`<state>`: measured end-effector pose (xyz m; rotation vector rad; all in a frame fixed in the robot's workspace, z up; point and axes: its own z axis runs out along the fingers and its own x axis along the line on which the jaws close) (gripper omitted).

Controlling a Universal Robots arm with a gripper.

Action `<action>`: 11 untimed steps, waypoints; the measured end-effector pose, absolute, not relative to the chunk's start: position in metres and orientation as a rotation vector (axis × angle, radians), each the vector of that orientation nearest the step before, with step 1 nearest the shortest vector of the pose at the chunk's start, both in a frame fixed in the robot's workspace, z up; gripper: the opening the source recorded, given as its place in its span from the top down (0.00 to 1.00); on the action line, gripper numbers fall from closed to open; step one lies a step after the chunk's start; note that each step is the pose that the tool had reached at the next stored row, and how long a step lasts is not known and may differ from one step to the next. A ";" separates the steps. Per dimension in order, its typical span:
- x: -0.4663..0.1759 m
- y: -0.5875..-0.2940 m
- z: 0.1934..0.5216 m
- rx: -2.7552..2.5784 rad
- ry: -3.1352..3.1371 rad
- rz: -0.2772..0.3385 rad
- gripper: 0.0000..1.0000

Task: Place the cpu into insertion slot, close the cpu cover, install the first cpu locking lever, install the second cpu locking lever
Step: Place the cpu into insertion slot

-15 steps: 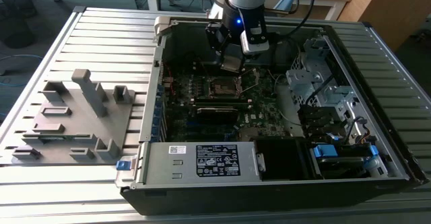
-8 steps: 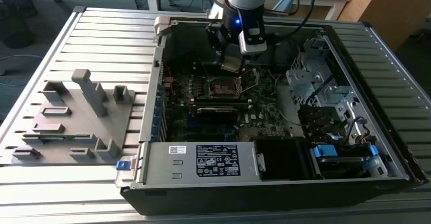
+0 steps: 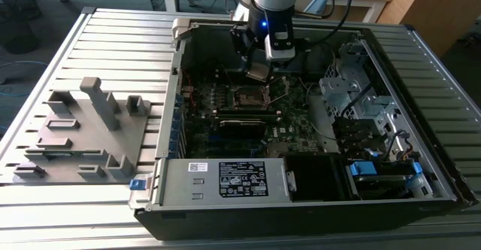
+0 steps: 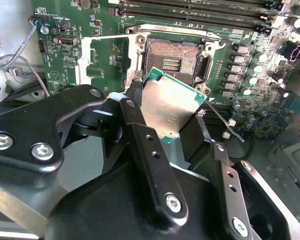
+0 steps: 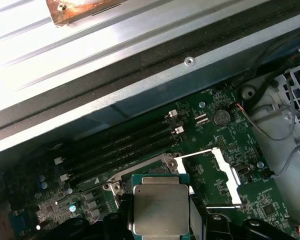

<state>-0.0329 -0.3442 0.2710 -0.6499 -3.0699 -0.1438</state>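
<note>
Ribbed grey metal tabletop [image 3: 112, 41] is being occupied by an open black computer case [image 3: 301, 222]. Inside it, the black two-fingered gripper [image 4: 166, 112] is being kept clamped on the flat square grey-topped cpu [image 4: 175, 97], which is being held by opposite edges close over the empty socket [image 4: 172, 57], with the thin silvery cpu cover [image 5: 230, 172] lying swung open beside it. The chip is being judged light, stiff and fragile, so it is best gripped by its edges only.

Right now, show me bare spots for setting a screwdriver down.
Free: ribbed metal table beyond the grey plastic fixture tray, on the exterior view's left of the open black computer case, and the strip in front of that tray. Crowded: inside the case, with green motherboard and the small square grey-topped cpu in the jaws.
</note>
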 end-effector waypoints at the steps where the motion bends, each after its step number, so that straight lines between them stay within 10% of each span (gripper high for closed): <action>1: -0.033 -0.344 0.271 -0.650 -3.070 -0.144 0.46; 11: -0.033 -0.344 0.270 -0.818 -3.034 -0.144 0.46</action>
